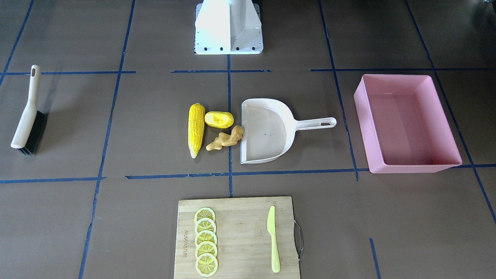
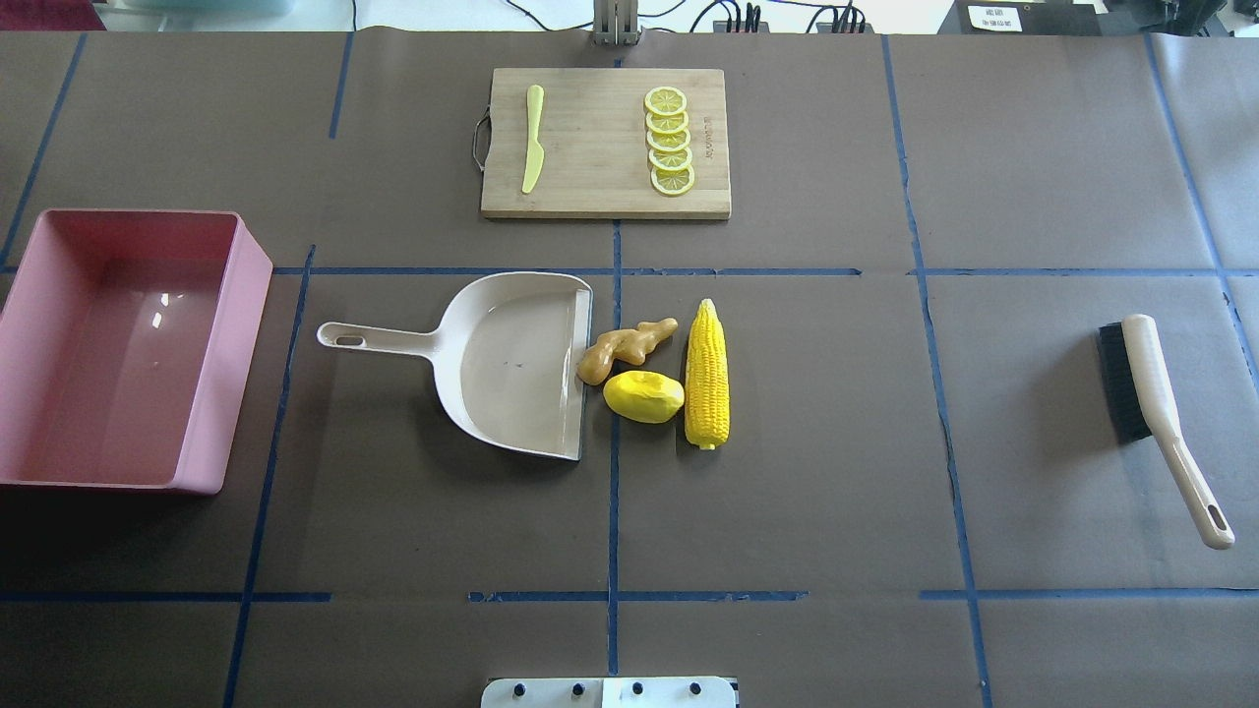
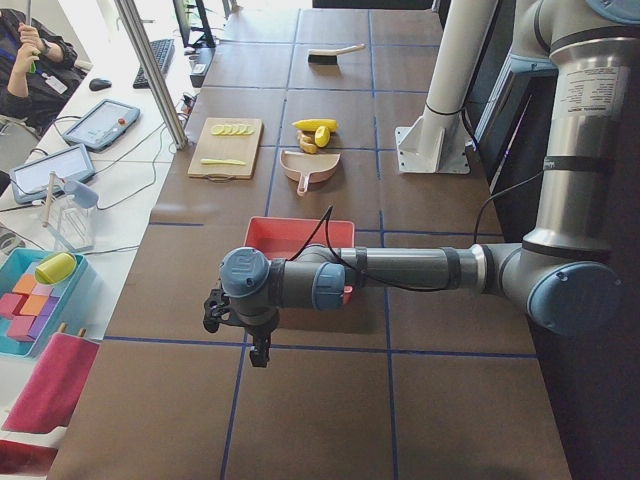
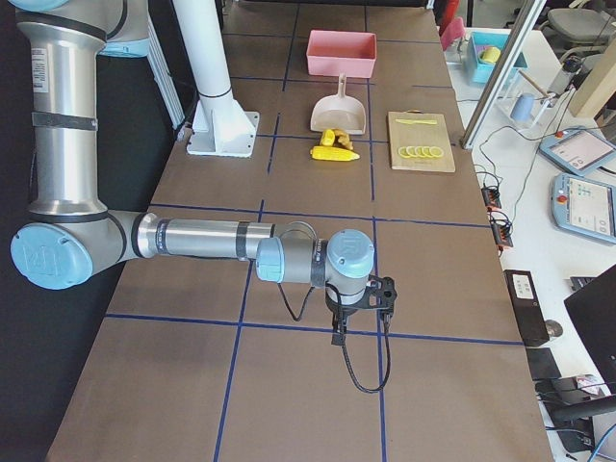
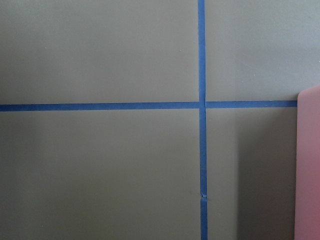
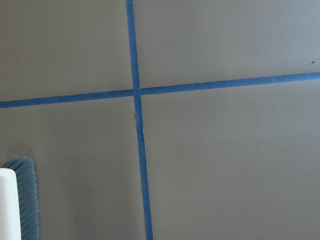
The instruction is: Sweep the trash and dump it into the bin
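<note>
Left gripper [image 3: 238, 325], right gripper [image 4: 361, 298] over opposite table [image 3: 300, 420] ends, opening unreadable; ginger root [image 1: 226, 138] touches dustpan [image 1: 263, 133] lip.

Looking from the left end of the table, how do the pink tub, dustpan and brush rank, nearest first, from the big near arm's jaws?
1. Pink tub, at the near end.
2. Dustpan, mid-table.
3. Brush, at the far end.

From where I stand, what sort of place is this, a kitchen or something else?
Most likely a robotics test lab, not a kitchen: a robot arm reaches over a table gridded with blue tape, the corn is a toy, and control tablets sit beside it.
</note>
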